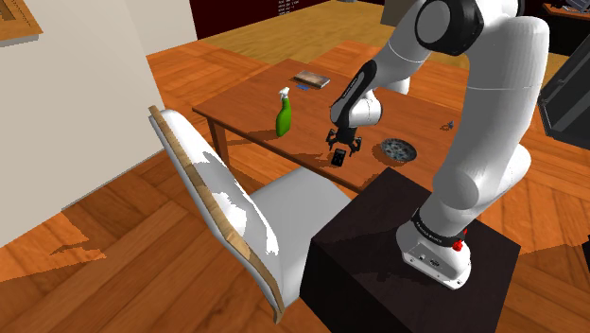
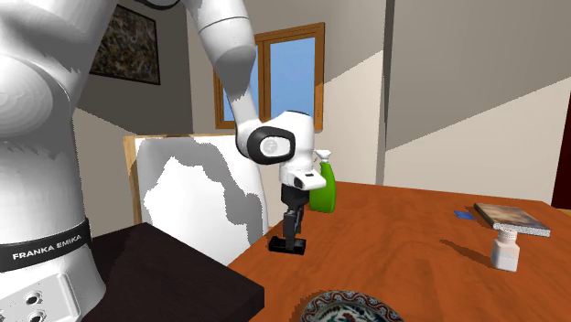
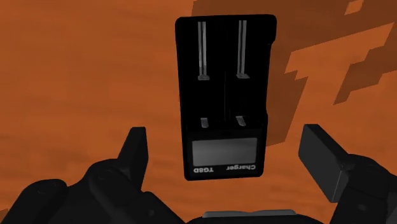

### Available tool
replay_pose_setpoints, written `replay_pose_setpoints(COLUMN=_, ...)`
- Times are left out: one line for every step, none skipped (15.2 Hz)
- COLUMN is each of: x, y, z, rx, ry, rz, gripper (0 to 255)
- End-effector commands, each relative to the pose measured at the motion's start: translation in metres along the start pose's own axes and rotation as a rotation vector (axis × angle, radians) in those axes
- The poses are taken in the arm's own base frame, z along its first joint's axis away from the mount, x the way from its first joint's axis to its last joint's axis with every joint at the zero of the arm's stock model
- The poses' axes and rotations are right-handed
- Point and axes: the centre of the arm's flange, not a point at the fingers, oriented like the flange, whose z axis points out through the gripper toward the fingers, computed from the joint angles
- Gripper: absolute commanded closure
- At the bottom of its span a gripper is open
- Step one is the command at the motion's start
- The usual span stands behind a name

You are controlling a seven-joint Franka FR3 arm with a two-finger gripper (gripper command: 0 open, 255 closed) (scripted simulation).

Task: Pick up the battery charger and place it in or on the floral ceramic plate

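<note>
The battery charger [image 3: 226,95] is a black box with two slots and a grey display, lying flat on the brown wooden table [image 1: 265,99]. My gripper [image 3: 229,159] hangs just above its display end, open, with a finger on either side and not touching it. From the shoulder view the gripper [image 1: 342,143] is right over the charger [image 1: 338,158], near the table's front edge. The floral plate [image 1: 398,149], dark with a patterned rim, lies a short way toward that view's right. In the second exterior view the charger [image 2: 287,245] sits beneath the gripper [image 2: 292,229], and the plate [image 2: 352,307] is at the bottom edge.
A green spray bottle [image 1: 283,113] stands on the table to the charger's left in the shoulder view. A book [image 1: 311,80] lies at the far side, and a small white bottle [image 2: 504,249] stands near it. A white chair [image 1: 236,203] is beside my dark stand [image 1: 407,255].
</note>
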Motion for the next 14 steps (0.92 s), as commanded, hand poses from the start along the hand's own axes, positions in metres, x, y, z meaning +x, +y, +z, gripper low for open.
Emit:
replay_pose_setpoints(x=-0.0004, y=-0.0003, z=0.0098, rx=0.000, ry=0.000, rz=0.000, gripper=0)
replay_pose_setpoints(x=-0.0004, y=-0.0003, z=0.0181, rx=0.000, ry=0.000, rz=0.000, gripper=0)
replay_pose_setpoints(x=-0.0005, y=-0.0003, z=0.0181, rx=0.000, ry=0.000, rz=0.000, gripper=0)
replay_pose_setpoints(x=-0.0004, y=-0.0003, z=0.0181, rx=0.000, ry=0.000, rz=0.000, gripper=0)
replay_pose_setpoints(x=-0.0004, y=-0.0003, z=0.0181, rx=0.000, ry=0.000, rz=0.000, gripper=0)
replay_pose_setpoints(x=-0.0004, y=-0.0003, z=0.0181, rx=0.000, ry=0.000, rz=0.000, gripper=0)
replay_pose_setpoints(x=-0.0004, y=-0.0003, z=0.0181, rx=0.000, ry=0.000, rz=0.000, gripper=0)
replay_pose_setpoints(x=-0.0004, y=-0.0003, z=0.0181, rx=0.000, ry=0.000, rz=0.000, gripper=0)
replay_pose_setpoints(x=-0.0004, y=-0.0003, z=0.0181, rx=0.000, ry=0.000, rz=0.000, gripper=0)
replay_pose_setpoints(x=-0.0004, y=-0.0003, z=0.0181, rx=0.000, ry=0.000, rz=0.000, gripper=0)
replay_pose_setpoints(x=-0.0004, y=-0.0003, z=0.0181, rx=0.000, ry=0.000, rz=0.000, gripper=255)
replay_pose_setpoints(x=-0.0004, y=-0.0003, z=0.0181, rx=0.000, ry=0.000, rz=0.000, gripper=255)
replay_pose_setpoints(x=-0.0002, y=-0.0003, z=0.0181, rx=0.000, ry=0.000, rz=0.000, gripper=255)
replay_pose_setpoints(x=-0.0003, y=-0.0003, z=0.0180, rx=0.000, ry=0.000, rz=0.000, gripper=255)
